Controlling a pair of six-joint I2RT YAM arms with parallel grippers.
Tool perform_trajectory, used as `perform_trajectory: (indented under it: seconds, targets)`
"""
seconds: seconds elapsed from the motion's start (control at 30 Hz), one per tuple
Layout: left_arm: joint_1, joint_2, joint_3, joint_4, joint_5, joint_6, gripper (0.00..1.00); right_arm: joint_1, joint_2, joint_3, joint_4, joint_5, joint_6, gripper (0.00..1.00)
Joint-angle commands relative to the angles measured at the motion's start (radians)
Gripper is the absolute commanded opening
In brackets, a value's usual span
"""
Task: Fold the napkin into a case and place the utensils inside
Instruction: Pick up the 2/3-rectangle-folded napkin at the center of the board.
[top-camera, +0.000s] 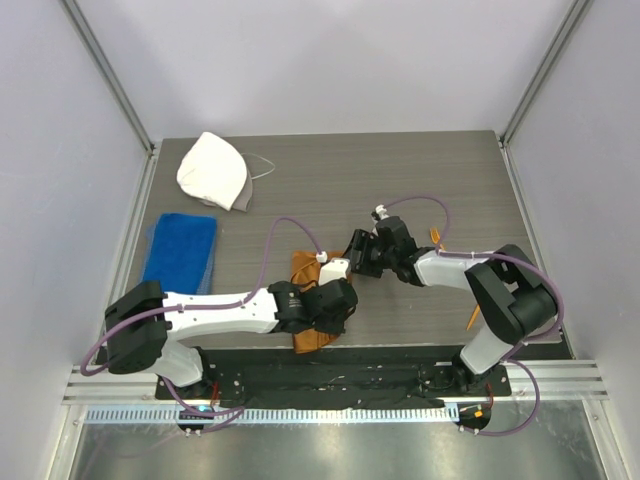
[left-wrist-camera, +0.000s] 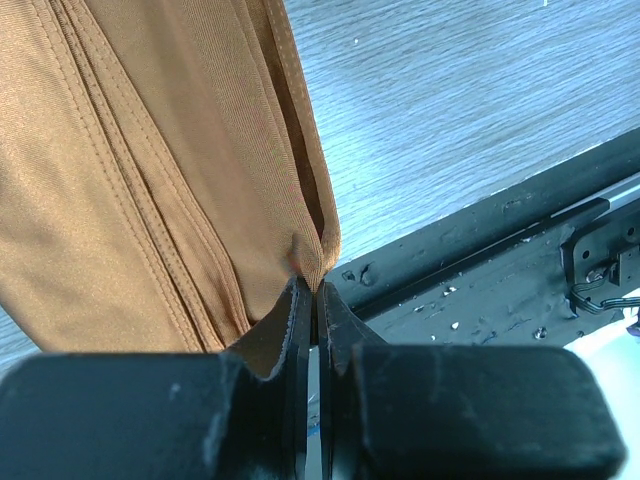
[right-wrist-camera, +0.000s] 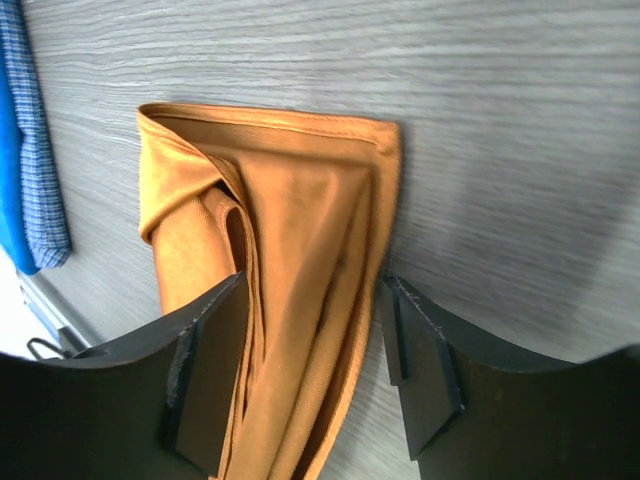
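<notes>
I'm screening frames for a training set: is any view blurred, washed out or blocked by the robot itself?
Top external: even, sharp light, soft shadows, though the left arm hides much of the napkin. Left wrist: cloth weave crisp, the left gripper dark and filling the bottom, a washed-out patch at the lower right. Right wrist: folds sharp, lower left corner blown white.
</notes>
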Motion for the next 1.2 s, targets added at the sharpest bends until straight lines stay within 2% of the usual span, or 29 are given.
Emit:
perform_trajectory:
  seconds: [0.0,0.33,0.4,0.47,0.6,0.63,0.73,0.8,0.83,0.9,0.97,1.17]
  targets:
    - [0.005,-0.031,0.036,0.029,-0.002,0.008,0.06,-0.001,0.042,-0.003,0.082,-0.031,0.011,0.61]
    - [0.007,-0.024,0.059,0.023,0.007,0.011,0.06,-0.007,0.097,0.041,0.101,-0.032,-0.015,0.48]
    - [0.01,-0.025,0.064,0.023,0.008,0.012,0.06,-0.01,0.122,0.053,0.101,-0.046,-0.017,0.4]
    - [0.009,-0.027,0.068,0.02,0.011,0.015,0.06,-0.012,0.13,0.055,0.107,-0.046,-0.018,0.38]
    - [0.013,-0.022,0.07,0.02,0.01,0.015,0.06,-0.02,0.134,0.059,0.113,-0.044,-0.023,0.26]
    - [0.015,-0.018,0.068,0.021,0.016,0.017,0.06,-0.026,0.136,0.062,0.111,-0.052,-0.026,0.18]
    - [0.024,-0.007,0.068,0.024,0.016,0.017,0.06,-0.032,0.13,0.079,0.095,-0.066,-0.038,0.13]
    - [0.03,-0.005,0.068,0.023,0.019,0.014,0.06,-0.032,0.111,0.082,0.058,-0.066,-0.053,0.25]
    - [0.033,-0.008,0.068,0.021,0.018,0.015,0.06,-0.033,0.082,0.076,0.05,-0.066,-0.055,0.43]
    - [0.035,-0.016,0.064,0.017,0.007,0.012,0.06,-0.033,0.051,0.04,0.039,-0.066,-0.041,0.52]
    - [0.039,-0.028,0.062,0.017,0.007,0.014,0.06,-0.033,0.012,-0.006,0.05,-0.09,-0.026,0.66]
    - [0.038,-0.038,0.068,0.015,0.025,0.014,0.06,-0.013,0.002,-0.083,0.143,-0.13,0.048,0.68]
